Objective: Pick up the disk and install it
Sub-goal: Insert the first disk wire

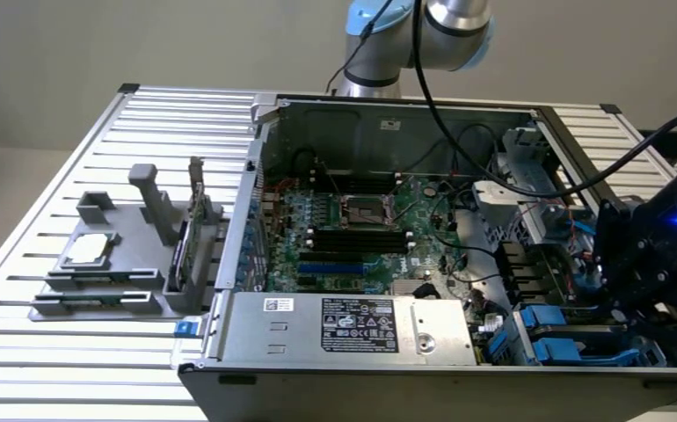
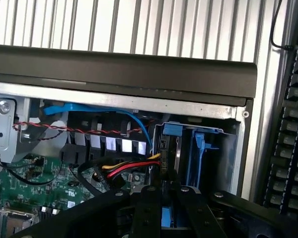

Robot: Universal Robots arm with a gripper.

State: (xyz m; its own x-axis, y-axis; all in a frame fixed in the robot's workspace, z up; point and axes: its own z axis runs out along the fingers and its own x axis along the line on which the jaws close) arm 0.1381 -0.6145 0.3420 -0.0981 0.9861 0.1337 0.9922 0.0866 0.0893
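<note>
My gripper [image 1: 620, 281] hangs over the drive bays in the corner of the open computer case [image 1: 433, 369] at the exterior view's right. In the wrist view the two black fingers [image 2: 149, 208] are shut around the disk [image 2: 168, 158]. The disk shows edge-on as a narrow dark slab with blue plastic at its far end. It reaches from the gripper [image 2: 168, 193] into the bay, close beside another blue carrier [image 2: 198, 148]. The disk's flat sides and label are hidden.
Red, yellow and black cables [image 2: 124, 168] run right beside the bay, with the motherboard [image 1: 351, 229] and power supply [image 1: 351, 325] further in. A grey holder [image 1: 116, 264] with a small square chip [image 1: 90, 251] and a green card [image 1: 204, 215] stands on the slatted table [image 1: 69, 369].
</note>
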